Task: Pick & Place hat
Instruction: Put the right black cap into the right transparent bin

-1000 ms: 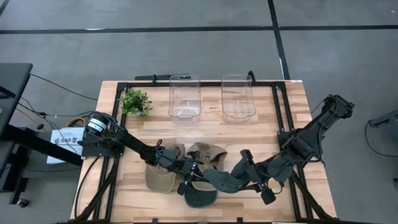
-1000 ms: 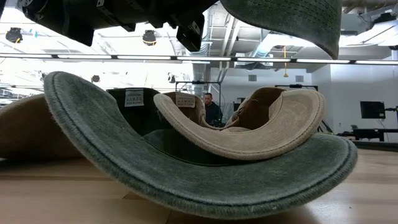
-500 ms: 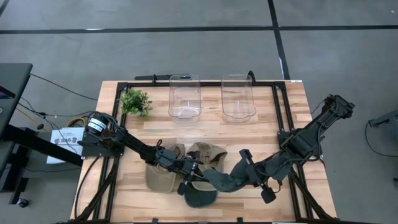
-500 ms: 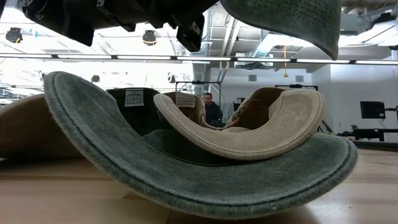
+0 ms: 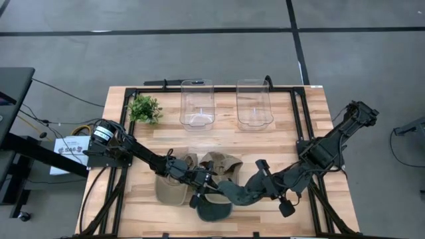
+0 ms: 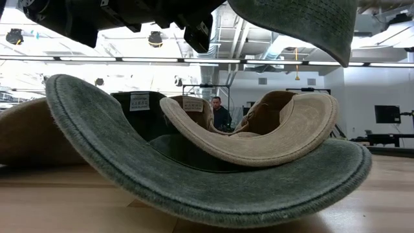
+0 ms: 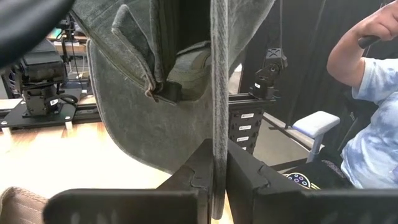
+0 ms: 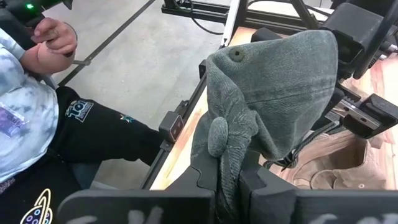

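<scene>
View from above: both dark arms converge at the six o'clock edge of the pale wooden table, where the soft grey-green cloth cap hangs between them above a second grey-green cap lying on the boards. The left gripper, reaching in from nine o'clock, has its fingers pressed together on the cap's thin edge, seen edge-on in the left wrist view. The right gripper, entering from three o'clock, is clamped on a bunched fold of the crown. Two tan caps lie just beside at the centre; two clear plastic bins stand at twelve o'clock. The cap appears light and limp, folding wherever unsupported; its stiffer brim or seams probably offer the most secure hold.
</scene>
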You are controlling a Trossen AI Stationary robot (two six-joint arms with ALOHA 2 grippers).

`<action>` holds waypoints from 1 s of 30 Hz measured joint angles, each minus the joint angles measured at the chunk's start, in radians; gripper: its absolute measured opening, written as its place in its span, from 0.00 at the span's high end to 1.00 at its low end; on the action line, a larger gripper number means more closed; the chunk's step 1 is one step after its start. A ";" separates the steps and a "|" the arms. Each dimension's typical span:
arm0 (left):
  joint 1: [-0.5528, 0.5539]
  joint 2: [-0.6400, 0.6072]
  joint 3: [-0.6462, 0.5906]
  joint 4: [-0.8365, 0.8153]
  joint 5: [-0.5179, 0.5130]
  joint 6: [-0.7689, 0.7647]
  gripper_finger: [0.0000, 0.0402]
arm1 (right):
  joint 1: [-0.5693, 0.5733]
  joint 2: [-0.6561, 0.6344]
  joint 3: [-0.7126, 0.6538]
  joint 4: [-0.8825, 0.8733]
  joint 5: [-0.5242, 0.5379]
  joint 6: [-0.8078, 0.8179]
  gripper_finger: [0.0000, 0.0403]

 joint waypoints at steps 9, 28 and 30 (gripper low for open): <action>0.000 0.000 0.000 0.009 0.000 0.003 0.90 | 0.000 0.000 0.000 0.000 0.003 0.000 1.00; 0.000 0.000 0.000 0.024 -0.022 0.003 0.81 | -0.081 -0.031 0.000 -0.102 0.003 -0.022 1.00; 0.000 0.000 0.000 0.024 -0.022 0.003 0.81 | -0.102 -0.046 0.000 -0.125 0.004 -0.036 1.00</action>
